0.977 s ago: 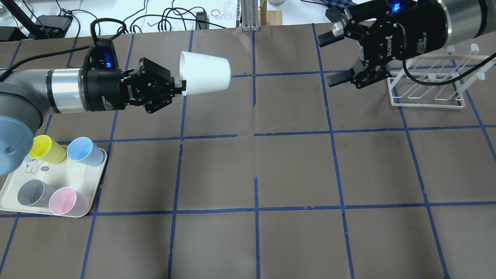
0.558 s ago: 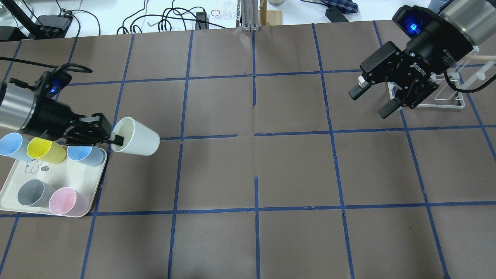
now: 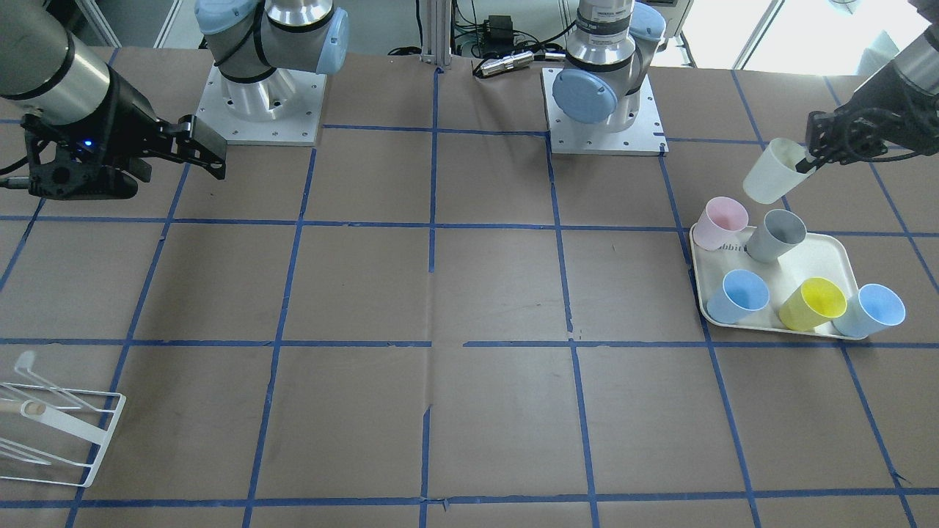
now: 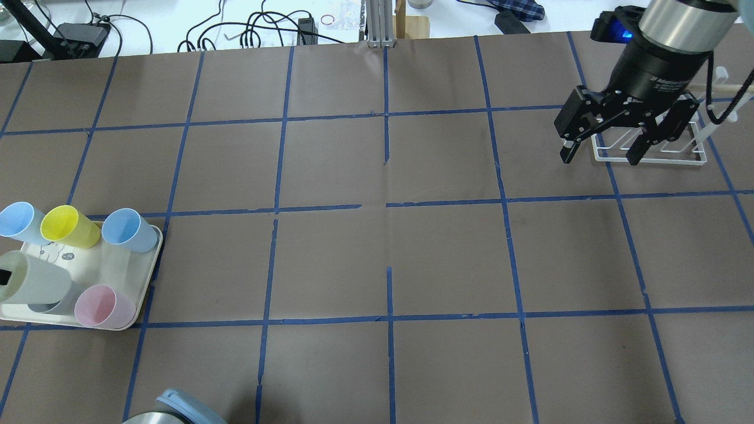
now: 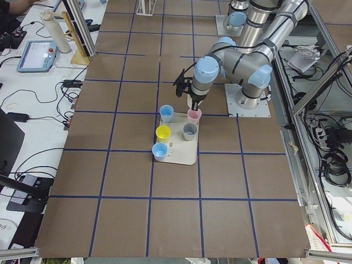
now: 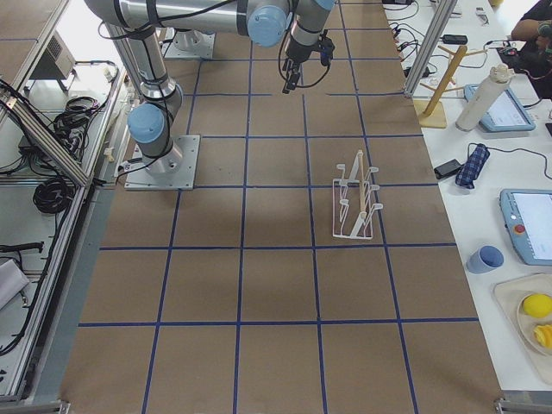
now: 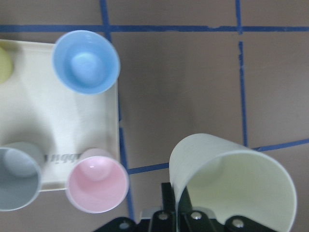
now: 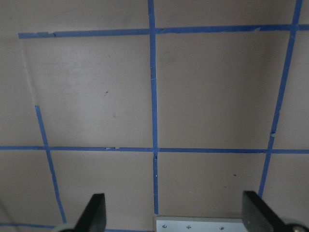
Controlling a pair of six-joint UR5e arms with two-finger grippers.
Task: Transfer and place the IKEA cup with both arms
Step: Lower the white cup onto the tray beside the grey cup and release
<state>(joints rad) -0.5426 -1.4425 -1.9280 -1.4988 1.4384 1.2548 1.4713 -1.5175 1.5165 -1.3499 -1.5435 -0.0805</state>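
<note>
By the cup-filled tray [image 3: 823, 255], empty IKEA cup [image 3: 770, 176] clamped in left fingers [image 7: 167, 198]; right fingers [image 8: 91, 215] apart.

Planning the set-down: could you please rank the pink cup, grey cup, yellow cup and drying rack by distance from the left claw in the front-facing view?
1. Pink cup and grey cup, by the left claw: the grey one is nearer.
2. Yellow cup, tray's operator side.
3. Drying rack, opposite far corner.

A robotics lab: two arms [image 3: 598, 66] bolted to a desk [image 4: 447, 259] papered brown and gridded with blue tape [image 4: 318, 207]. Aluminium framing [image 6: 52, 138] stands alongside, with cables [image 4: 259, 26] and a teach pendant [image 5: 36, 56] on side benches.
</note>
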